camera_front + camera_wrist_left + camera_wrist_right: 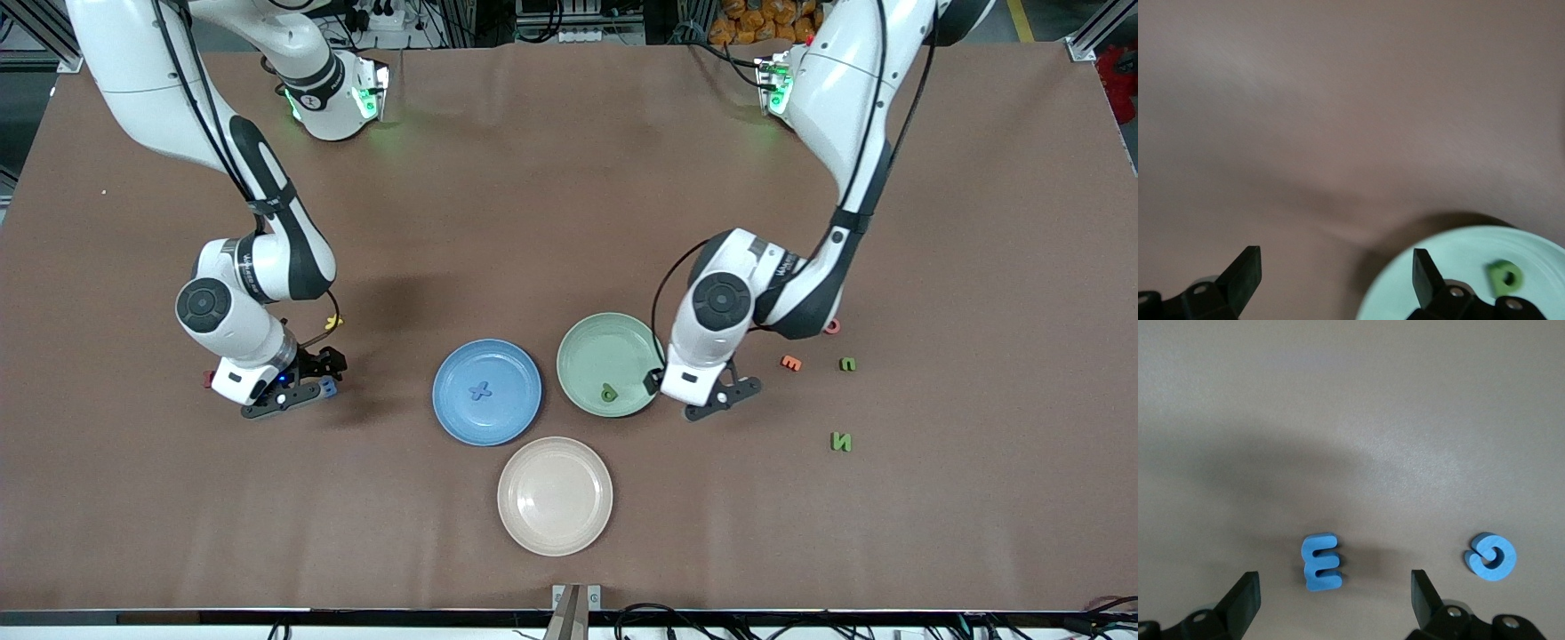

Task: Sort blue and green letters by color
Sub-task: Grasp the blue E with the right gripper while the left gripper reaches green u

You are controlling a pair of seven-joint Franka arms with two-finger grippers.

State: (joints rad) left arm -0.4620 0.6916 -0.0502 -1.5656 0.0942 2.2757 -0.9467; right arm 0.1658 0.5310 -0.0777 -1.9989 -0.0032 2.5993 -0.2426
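The only readable signs are the toy letters themselves. A blue E [1321, 561] lies on the counter [1351, 420], a blue X [480, 390] lies in the blue plate [444, 418], and toward the left arm's end lie an orange E [790, 363] and a green N [841, 441]. Print on the arms' wrists is too small to read.

Small dark green foam letter [608, 392] lies flat in the green plate, centre-right of the front view. Blue X-shaped foam letter [480, 390] lies flat in the blue plate, centre. Two green foam letters lie on the bench at right: one [847, 364] upper, one N-shaped [841, 442] lower. Blue foam E [1321, 561] and blue curled foam letter [1491, 556] lie flat on the bench, apart, low in the right wrist view.
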